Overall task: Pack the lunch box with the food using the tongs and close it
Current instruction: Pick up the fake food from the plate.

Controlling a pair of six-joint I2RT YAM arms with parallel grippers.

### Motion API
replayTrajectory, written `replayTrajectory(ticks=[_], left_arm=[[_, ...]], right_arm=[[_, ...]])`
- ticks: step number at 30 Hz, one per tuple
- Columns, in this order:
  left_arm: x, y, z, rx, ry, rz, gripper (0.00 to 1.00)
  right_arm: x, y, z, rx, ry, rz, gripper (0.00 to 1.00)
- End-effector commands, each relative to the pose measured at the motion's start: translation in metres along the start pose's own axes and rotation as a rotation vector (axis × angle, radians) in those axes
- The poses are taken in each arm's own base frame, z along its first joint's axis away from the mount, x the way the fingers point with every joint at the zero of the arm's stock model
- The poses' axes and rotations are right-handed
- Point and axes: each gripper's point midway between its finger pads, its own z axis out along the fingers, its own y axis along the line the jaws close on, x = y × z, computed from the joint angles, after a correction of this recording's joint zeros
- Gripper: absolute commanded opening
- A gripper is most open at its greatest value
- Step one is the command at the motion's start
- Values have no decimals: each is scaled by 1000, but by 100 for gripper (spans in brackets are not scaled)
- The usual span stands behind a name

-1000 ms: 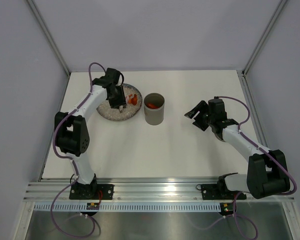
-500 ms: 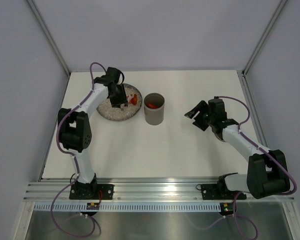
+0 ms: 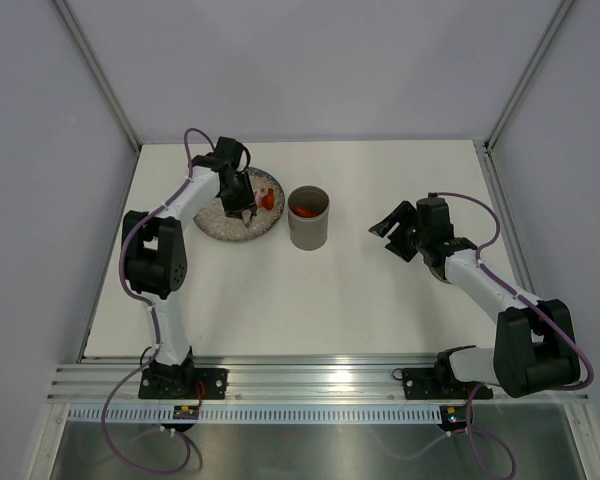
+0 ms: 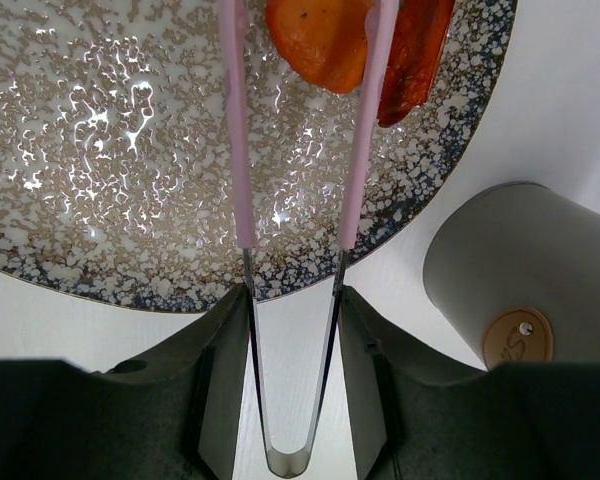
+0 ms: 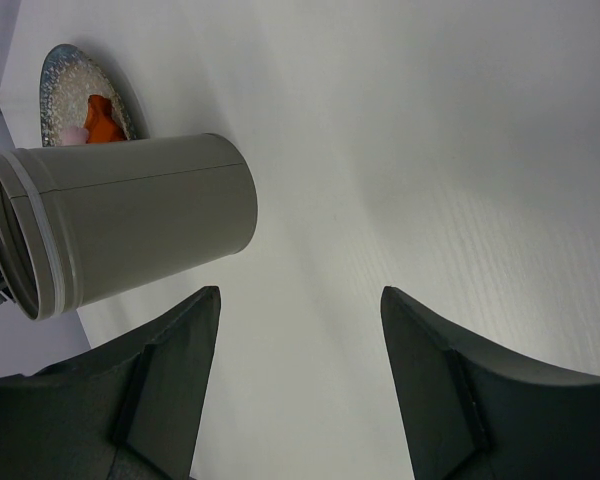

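Moved: left gripper point(image 4: 292, 372), shifted slightly over plate point(image 4: 100, 150), upper left
Grasping: tongs point(image 4: 238, 130) at food point(image 4: 325, 40)
Idle: right gripper point(image 5: 300, 320), spread, empty

White matte table point(image 3: 310, 300), walls on 3 sides. 3 things sit directly on it, one in the far-left part, one near table centre, and a round one at the right, partly under the right arm. The far-left one is a round speckled plate point(image 3: 212, 227). The central one is a tall grey lunch box point(image 3: 308, 232), upright, top open, at the plate's 3 o'clock, just beside the rim w/ a thin strip of table between.
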Motion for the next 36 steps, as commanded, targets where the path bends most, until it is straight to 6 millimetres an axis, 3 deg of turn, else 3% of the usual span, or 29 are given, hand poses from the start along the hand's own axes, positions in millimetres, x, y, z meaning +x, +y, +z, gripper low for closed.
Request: replayTrajectory(ticks=[1, 16, 24, 36], left_arm=[[-24, -12, -8, 53, -64, -21, 39], [-22, 28, -32, -44, -118, -46, 32], [-13, 26, -28, -12, -72, -9, 41], [-10, 31, -16, -45, -50, 10, 43]], right_arm=[[-4, 8, 0, -26, -12, -13, 74], [-3, 8, -2, -36, -14, -5, 74], [-1, 8, 2, -37, -5, 0, 74], [-2, 9, 3, -37, -2, -2, 73]])
